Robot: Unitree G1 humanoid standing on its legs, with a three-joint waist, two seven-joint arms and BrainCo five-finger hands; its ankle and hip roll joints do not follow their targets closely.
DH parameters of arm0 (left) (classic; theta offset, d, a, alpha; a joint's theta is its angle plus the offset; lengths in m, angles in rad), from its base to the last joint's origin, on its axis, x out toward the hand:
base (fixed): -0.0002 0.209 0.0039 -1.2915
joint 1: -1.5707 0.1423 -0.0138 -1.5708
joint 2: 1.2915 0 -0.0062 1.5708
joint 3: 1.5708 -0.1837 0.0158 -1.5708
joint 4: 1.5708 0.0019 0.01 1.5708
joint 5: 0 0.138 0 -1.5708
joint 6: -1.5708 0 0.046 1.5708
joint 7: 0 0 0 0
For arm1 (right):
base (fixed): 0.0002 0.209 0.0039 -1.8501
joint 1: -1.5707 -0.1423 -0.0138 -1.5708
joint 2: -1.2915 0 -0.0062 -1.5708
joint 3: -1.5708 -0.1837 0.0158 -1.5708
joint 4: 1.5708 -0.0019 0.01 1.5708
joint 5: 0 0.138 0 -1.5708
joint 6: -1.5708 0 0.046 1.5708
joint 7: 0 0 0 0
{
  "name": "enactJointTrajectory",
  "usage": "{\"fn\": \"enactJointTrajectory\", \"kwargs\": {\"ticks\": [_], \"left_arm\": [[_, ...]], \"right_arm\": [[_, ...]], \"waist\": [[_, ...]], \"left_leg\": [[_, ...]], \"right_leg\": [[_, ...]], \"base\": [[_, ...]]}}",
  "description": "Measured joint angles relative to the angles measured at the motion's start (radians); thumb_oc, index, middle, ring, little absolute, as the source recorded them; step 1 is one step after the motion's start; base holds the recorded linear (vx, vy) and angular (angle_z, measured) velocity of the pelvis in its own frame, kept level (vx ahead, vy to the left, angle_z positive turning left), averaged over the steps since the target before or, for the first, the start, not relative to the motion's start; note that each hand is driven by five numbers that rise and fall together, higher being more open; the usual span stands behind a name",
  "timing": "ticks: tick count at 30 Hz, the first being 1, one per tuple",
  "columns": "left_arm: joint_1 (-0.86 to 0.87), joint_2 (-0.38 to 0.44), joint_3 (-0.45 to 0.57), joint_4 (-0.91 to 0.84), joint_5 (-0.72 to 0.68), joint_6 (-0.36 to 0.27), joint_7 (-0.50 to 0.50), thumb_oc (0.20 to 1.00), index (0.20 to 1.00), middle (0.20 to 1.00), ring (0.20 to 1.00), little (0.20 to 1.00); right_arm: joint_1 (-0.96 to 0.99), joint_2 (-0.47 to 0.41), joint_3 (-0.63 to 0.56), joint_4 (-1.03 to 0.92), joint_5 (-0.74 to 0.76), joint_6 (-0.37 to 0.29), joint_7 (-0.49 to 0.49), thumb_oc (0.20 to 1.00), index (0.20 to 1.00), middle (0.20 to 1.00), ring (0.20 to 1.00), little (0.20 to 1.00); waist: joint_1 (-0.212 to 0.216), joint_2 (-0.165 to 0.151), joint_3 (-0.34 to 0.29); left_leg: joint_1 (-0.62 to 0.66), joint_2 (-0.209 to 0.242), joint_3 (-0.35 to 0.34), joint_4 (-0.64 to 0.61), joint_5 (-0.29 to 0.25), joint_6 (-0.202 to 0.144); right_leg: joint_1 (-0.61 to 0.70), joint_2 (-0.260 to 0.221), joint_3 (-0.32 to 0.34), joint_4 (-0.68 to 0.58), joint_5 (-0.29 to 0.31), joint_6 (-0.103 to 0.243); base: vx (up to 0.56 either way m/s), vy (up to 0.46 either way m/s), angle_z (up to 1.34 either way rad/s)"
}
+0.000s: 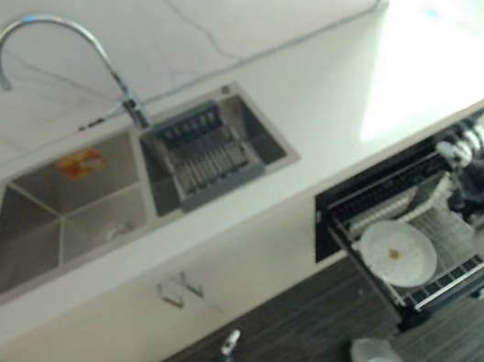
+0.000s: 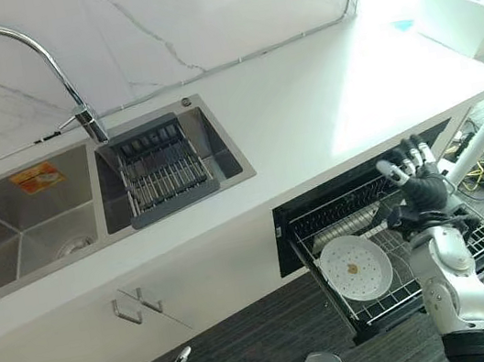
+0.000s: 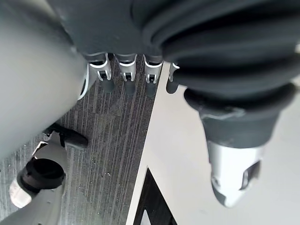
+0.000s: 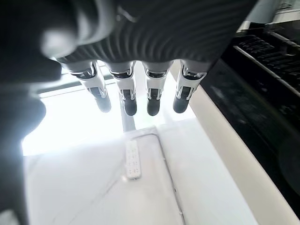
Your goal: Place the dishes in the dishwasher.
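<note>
The two eye views look down from the robot's head at the same scene: a white counter with a sink, and the pulled-out dishwasher rack below its front edge. They sit slightly apart, so things shift sideways between them. The left wrist view looks from very close along the left hand down to the striped floor. The right wrist view looks along the right hand towards the counter and a wall socket strip, which both eye views share.
</note>
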Motion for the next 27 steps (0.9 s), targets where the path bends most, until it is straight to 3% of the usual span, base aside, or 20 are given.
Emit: {"fn": "enactJointTrajectory", "kwargs": {"ticks": [1, 2, 3, 4, 5, 6, 7, 17, 27], "left_arm": [[-0.020, -0.008, -0.003, -0.002, -0.001, -0.010, -0.010, 1.000, 1.000, 1.000, 1.000, 1.000], [-0.025, -0.022, -0.006, 0.001, -0.001, -0.005, -0.016, 1.000, 1.000, 1.000, 1.000, 1.000], [-0.019, -0.031, -0.014, 0.017, 0.000, -0.020, -0.019, 1.000, 1.000, 1.000, 1.000, 1.000], [0.000, -0.025, -0.016, 0.019, 0.000, -0.040, -0.025, 1.000, 1.000, 1.000, 1.000, 1.000], [0.002, -0.012, -0.015, 0.026, 0.001, -0.046, -0.024, 1.000, 1.000, 1.000, 1.000, 1.000], [0.007, 0.009, 0.003, 0.040, 0.000, -0.057, -0.027, 1.000, 1.000, 1.000, 1.000, 1.000], [0.006, 0.019, 0.001, 0.057, 0.000, -0.054, -0.027, 1.000, 1.000, 1.000, 1.000, 1.000], [-0.023, 0.024, -0.022, 0.069, -0.004, -0.024, 0.005, 1.000, 1.000, 1.000, 1.000, 1.000], [-0.032, 0.036, -0.022, 0.038, -0.004, 0.038, 0.032, 1.000, 1.000, 1.000, 1.000, 1.000]], "right_arm": [[0.006, 0.017, -0.015, 0.001, 0.001, -0.005, 0.002, 1.000, 1.000, 1.000, 1.000, 1.000], [0.007, 0.018, -0.012, -0.002, 0.001, -0.007, 0.004, 1.000, 1.000, 1.000, 1.000, 1.000], [0.007, 0.045, -0.001, -0.001, 0.000, -0.019, 0.004, 1.000, 1.000, 1.000, 1.000, 1.000], [0.014, 0.109, 0.011, -0.002, -0.001, -0.039, 0.005, 1.000, 1.000, 1.000, 1.000, 1.000], [0.021, 0.136, 0.034, 0.001, -0.001, -0.039, 0.006, 1.000, 1.000, 1.000, 1.000, 1.000], [0.023, 0.147, 0.072, 0.000, -0.003, -0.038, 0.013, 1.000, 1.000, 1.000, 1.000, 1.000], [0.013, 0.149, 0.072, -0.001, -0.003, -0.039, 0.019, 1.000, 1.000, 1.000, 1.000, 1.000], [0.006, 0.122, 0.043, -0.031, -0.004, -0.039, 0.019, 1.000, 1.000, 1.000, 1.000, 1.000], [0.007, 0.097, 0.026, -0.035, -0.005, -0.037, 0.019, 1.000, 1.000, 1.000, 1.000, 1.000]], "waist": [[0.035, -0.038, 0.020], [0.031, -0.035, 0.023], [0.029, -0.030, 0.027], [0.026, -0.008, 0.026], [0.030, -0.024, 0.029], [0.031, -0.054, 0.034], [0.032, -0.055, 0.035], [0.021, -0.040, 0.036], [0.024, -0.045, 0.038]], "left_leg": [[-0.008, -0.117, -0.130, 0.065, -0.026, 0.013], [-0.019, -0.245, -0.162, 0.078, -0.055, 0.055], [-0.029, -0.310, -0.140, 0.069, -0.082, 0.102], [-0.023, -0.312, -0.107, 0.031, -0.116, 0.201], [-0.009, -0.312, -0.107, 0.018, -0.118, 0.240], [-0.003, -0.312, -0.111, 0.024, -0.125, 0.231], [-0.001, -0.308, -0.111, 0.031, -0.129, 0.233], [-0.005, -0.301, -0.114, 0.032, -0.137, 0.226], [-0.022, -0.284, -0.102, 0.041, -0.136, 0.228]], "right_leg": [[0.012, -0.045, 0.056, 0.009, -0.006, -0.005], [0.034, -0.061, 0.065, -0.035, 0.017, 0.004], [0.035, -0.047, 0.066, -0.034, 0.033, 0.009], [0.037, 0.012, 0.046, -0.023, 0.022, 0.005], [0.037, 0.020, 0.048, -0.007, 0.012, 0.003], [0.039, 0.024, 0.050, -0.021, 0.009, 0.004], [0.050, 0.026, 0.051, -0.033, 0.011, 0.002], [0.062, 0.034, 0.048, -0.071, 0.032, 0.013], [0.053, 0.046, 0.048, -0.086, 0.050, 0.012]], "base": [[0.03, -0.085, -0.51], [0.04, -0.032, -0.49], [0.07, 0.007, -0.15], [0.11, 0.067, -0.07], [0.11, 0.088, -0.06], [0.09, 0.115, -0.06], [0.06, 0.090, -0.03], [0.04, 0.064, -0.01], [0.04, 0.080, -0.04]]}}
